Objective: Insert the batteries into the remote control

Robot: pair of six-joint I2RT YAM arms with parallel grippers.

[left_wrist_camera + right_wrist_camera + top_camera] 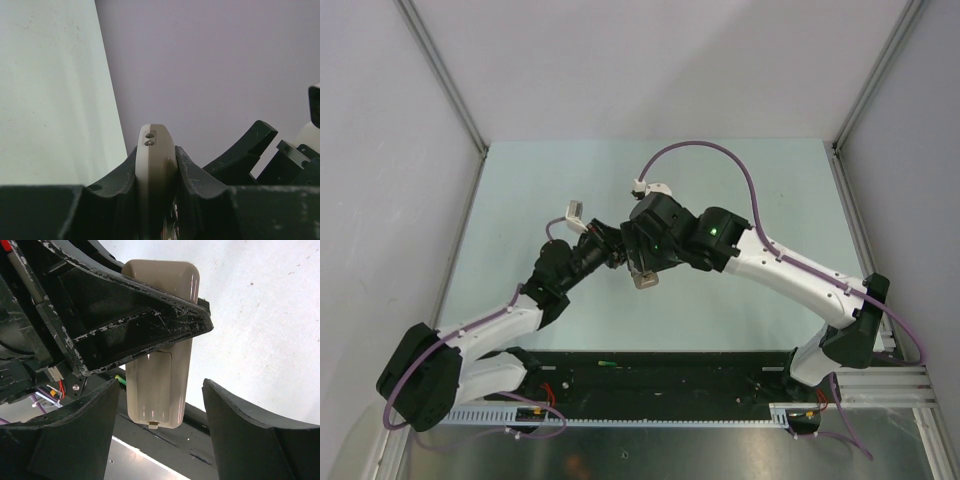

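The remote control (160, 385) hangs above the table with its plain pale back toward the right wrist camera. A cover seam and a small tab show at its lower end. My left gripper (156, 170) is shut on its broad faces, and one left finger (140, 325) crosses its upper half. My right gripper (160, 390) is open, its fingers standing either side of the remote's lower end with gaps on both sides. From above, the remote (645, 278) pokes out below both grippers, left (613, 256) and right (645, 262). The batteries are out of view.
The pale green table (540, 200) lies under both arms, with grey walls on the sides. A black base rail (700, 375) and a metal strip (670, 440) run along the near edge. A small green bit (607, 363) lies on the rail.
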